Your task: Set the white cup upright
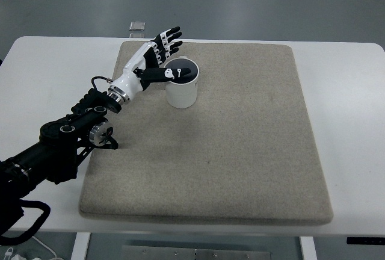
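A white cup (181, 90) stands upright on the beige mat (240, 145), near its far left corner, its dark opening facing up. My left hand (161, 55) hovers at the cup's upper left with its fingers spread. The thumb reaches over the rim and the other fingers point away toward the mat's far edge. The hand holds nothing. My left arm (66, 139) runs in from the lower left edge. No right arm shows.
The mat covers most of the white table (349, 103). A small grey object (138, 27) lies on the table's far edge, just beyond the mat's far left corner.
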`<action>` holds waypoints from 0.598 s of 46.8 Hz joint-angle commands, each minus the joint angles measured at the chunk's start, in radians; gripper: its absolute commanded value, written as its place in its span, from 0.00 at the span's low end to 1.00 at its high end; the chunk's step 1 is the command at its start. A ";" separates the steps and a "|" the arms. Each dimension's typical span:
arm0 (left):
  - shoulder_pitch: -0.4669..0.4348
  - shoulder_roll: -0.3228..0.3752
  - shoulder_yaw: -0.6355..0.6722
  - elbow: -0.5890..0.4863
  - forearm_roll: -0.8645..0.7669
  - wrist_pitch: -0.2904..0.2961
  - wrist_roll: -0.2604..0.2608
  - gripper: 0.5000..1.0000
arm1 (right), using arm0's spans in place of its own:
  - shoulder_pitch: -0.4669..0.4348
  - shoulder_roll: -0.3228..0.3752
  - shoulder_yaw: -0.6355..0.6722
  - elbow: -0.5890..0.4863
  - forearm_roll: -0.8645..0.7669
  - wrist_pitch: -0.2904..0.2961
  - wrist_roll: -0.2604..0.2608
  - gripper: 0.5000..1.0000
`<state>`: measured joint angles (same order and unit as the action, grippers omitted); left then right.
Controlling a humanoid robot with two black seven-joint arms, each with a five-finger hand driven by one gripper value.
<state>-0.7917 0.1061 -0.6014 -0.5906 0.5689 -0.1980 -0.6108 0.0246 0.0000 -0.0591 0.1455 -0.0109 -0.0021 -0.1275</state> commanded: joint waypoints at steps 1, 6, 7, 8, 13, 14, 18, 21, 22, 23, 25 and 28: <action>-0.006 0.004 0.000 -0.003 -0.026 -0.005 0.000 0.99 | 0.000 0.000 0.001 0.000 0.000 0.001 0.000 0.86; -0.018 0.009 -0.001 -0.003 -0.049 -0.014 0.000 0.99 | 0.000 0.000 0.001 -0.001 0.000 0.001 0.000 0.86; -0.021 0.010 -0.001 -0.003 -0.056 -0.017 0.000 0.99 | 0.000 0.000 0.001 -0.001 0.000 0.001 0.000 0.86; -0.026 0.012 -0.001 -0.005 -0.067 -0.017 0.000 0.99 | 0.000 0.000 0.001 -0.001 0.000 0.001 0.000 0.86; -0.060 0.023 0.000 -0.011 -0.139 -0.023 0.000 0.99 | 0.000 0.000 0.001 -0.001 0.000 0.001 0.000 0.86; -0.067 0.023 0.000 -0.011 -0.158 -0.023 0.000 0.99 | 0.001 0.000 0.001 -0.001 0.000 0.001 0.000 0.86; -0.102 0.024 0.009 0.008 -0.239 -0.028 0.000 0.99 | 0.000 0.000 0.001 -0.001 0.000 0.001 0.000 0.86; -0.115 0.023 0.003 0.025 -0.294 -0.040 0.000 0.99 | 0.000 0.000 0.002 -0.001 0.000 0.001 0.000 0.86; -0.116 0.023 0.002 0.028 -0.313 -0.041 0.000 0.99 | 0.000 0.000 0.002 -0.001 0.000 0.001 0.000 0.86; -0.119 0.023 0.000 0.031 -0.334 -0.041 0.000 0.99 | 0.000 0.000 0.001 -0.001 0.000 0.001 0.000 0.86; -0.127 0.021 0.000 0.034 -0.381 -0.034 0.000 0.99 | 0.000 0.000 -0.001 -0.001 0.000 0.001 0.000 0.86; -0.145 0.023 0.003 0.043 -0.444 -0.029 0.000 0.99 | 0.000 0.000 -0.001 -0.001 0.002 0.001 0.000 0.86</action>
<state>-0.9185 0.1281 -0.6003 -0.5572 0.1896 -0.2337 -0.6108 0.0246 0.0000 -0.0587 0.1442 -0.0108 -0.0014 -0.1272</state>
